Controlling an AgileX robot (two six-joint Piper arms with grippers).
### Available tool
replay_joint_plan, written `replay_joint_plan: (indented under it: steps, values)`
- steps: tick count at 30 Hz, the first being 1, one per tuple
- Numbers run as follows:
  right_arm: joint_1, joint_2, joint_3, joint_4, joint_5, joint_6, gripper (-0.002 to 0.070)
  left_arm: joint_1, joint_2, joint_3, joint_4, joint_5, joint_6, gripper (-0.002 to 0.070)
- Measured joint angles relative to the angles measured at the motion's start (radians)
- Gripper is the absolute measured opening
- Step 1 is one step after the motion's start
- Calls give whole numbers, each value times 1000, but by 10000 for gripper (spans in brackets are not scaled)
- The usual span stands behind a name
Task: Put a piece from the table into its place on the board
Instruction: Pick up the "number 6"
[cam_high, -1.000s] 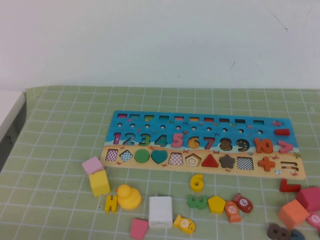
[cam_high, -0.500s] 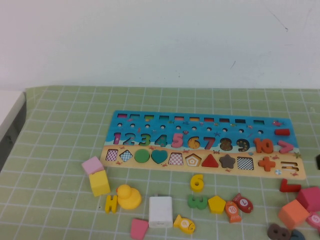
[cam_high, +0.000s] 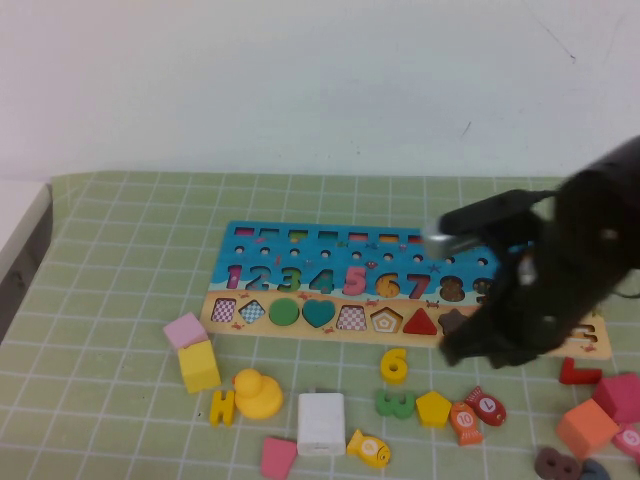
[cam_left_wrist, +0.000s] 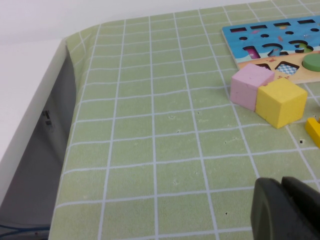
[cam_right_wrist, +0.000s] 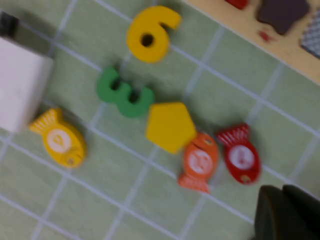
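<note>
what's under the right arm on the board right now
The right gripper hangs over the board, hiding its right end, past the brown star. The yellow 6 lies uncovered on the table. The left gripper sits far left.

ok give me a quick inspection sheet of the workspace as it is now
surface: green gridded table, flat.
job's things: yellow 6 lies on the mat, near the board; the board's 6 slot is unfilled.
clutter: green 3, yellow pentagon, fish pieces, white block, duck, pink and yellow cubes.
grippers: right claw hovers over the board's right part; left claw raised higher, off to the left.
cables: blue ones below the table's left edge.
surroundings: plain white wall.
</note>
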Motion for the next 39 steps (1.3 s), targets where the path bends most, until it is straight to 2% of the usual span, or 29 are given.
replay_joint_plan:
  steps: [5, 13, 17, 22, 25, 39]
  values:
    - [41, 134, -121, 20, 7, 76, -1, 0, 0, 0, 0, 0, 0, -2]
    - [40, 261, -230, 78, 9, 140, 11, 0, 0, 0, 0, 0, 0, -2]
    - [40, 307, -255, 118, 7, 142, 88, 0, 0, 0, 0, 0, 0, -2]
    - [40, 319, -278, 137, -21, 152, 267, 0, 0, 0, 2, 0, 0, -2]
    - [40, 319, -283, 140, -40, 156, 337, 0, 0, 0, 2, 0, 0, -2]
    - [40, 367, -289, 173, -56, 177, 366, 0, 0, 0, 2, 2, 0, -2]
